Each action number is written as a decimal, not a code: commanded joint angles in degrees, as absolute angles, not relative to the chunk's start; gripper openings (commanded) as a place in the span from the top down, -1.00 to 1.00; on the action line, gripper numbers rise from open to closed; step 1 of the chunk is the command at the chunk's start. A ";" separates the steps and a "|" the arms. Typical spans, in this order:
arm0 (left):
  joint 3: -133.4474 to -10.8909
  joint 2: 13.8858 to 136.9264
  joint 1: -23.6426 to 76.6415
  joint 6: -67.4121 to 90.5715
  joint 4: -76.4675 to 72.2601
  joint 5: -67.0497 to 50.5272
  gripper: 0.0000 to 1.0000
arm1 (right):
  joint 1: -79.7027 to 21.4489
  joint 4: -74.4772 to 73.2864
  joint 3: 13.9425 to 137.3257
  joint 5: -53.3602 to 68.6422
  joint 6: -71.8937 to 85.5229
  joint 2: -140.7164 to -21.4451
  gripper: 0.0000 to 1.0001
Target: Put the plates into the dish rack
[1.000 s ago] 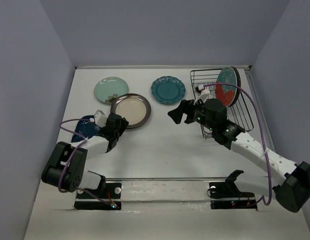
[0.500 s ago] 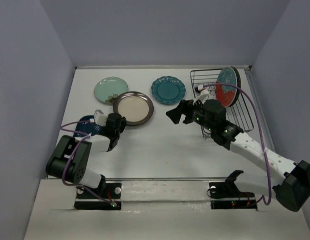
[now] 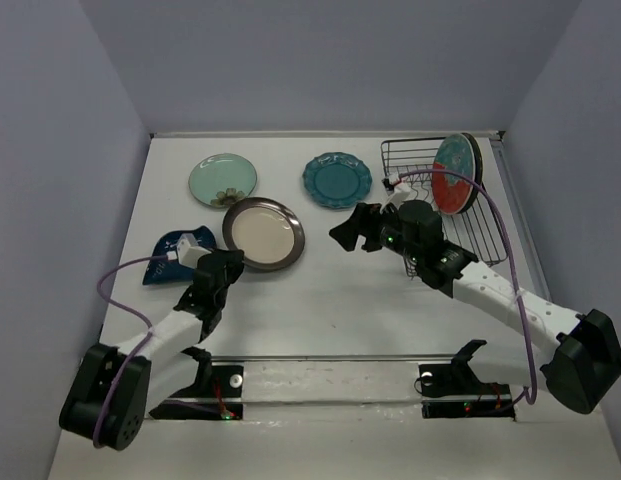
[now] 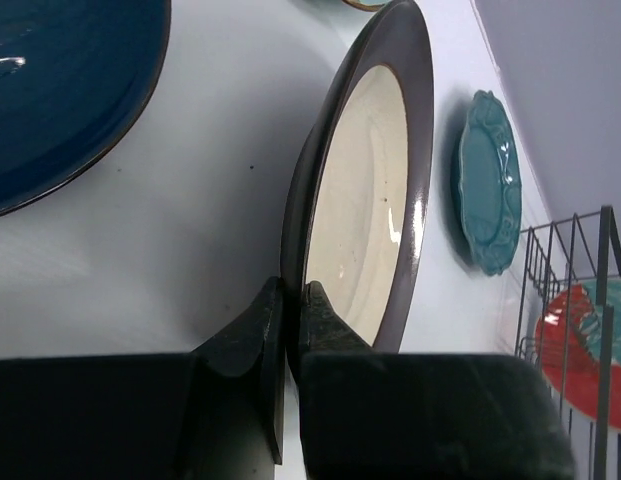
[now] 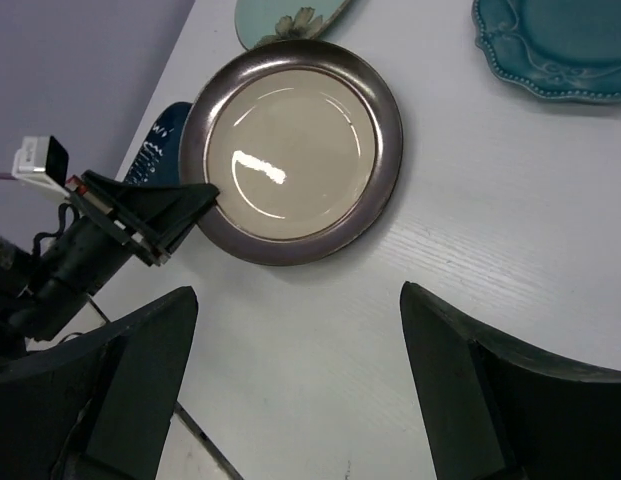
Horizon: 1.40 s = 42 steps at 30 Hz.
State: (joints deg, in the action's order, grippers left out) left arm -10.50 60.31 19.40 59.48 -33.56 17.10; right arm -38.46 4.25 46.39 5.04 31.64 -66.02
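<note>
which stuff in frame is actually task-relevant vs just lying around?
Job:
- cream plate, rim pinched in left claw
- mint plate
- teal scalloped plate
- dark blue plate
- red-and-teal plate, standing in the dish rack
- right claw, open

Not job, rig parts only:
- purple cable
- base rail

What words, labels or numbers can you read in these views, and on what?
None: no word, number or brand is readable in any view.
mint plate: a flower picture, no writing.
red and teal plate: colour patches only.
cream plate, pinched by the left fingers: plain.
white tag on the left wrist: too small to read.
</note>
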 commanded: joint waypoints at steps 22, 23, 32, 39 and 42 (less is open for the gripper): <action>-19.95 22.68 19.42 55.37 -21.71 -7.80 0.88 | -39.73 0.79 57.57 5.97 28.83 -80.07 -0.99; -20.13 22.76 19.51 55.81 -21.97 -8.69 0.89 | -39.73 0.79 57.48 6.32 28.83 -80.07 -0.99; -21.71 25.22 19.51 60.37 -32.25 -18.53 0.89 | -39.73 12.80 51.60 17.57 30.58 -75.50 -0.76; -23.64 27.07 19.51 63.98 -37.88 -22.85 0.88 | -38.06 24.34 42.81 22.85 36.02 -71.11 -0.19; -24.34 27.33 19.51 63.29 -38.23 -23.47 0.89 | -37.53 27.93 40.17 24.61 38.40 -68.91 0.31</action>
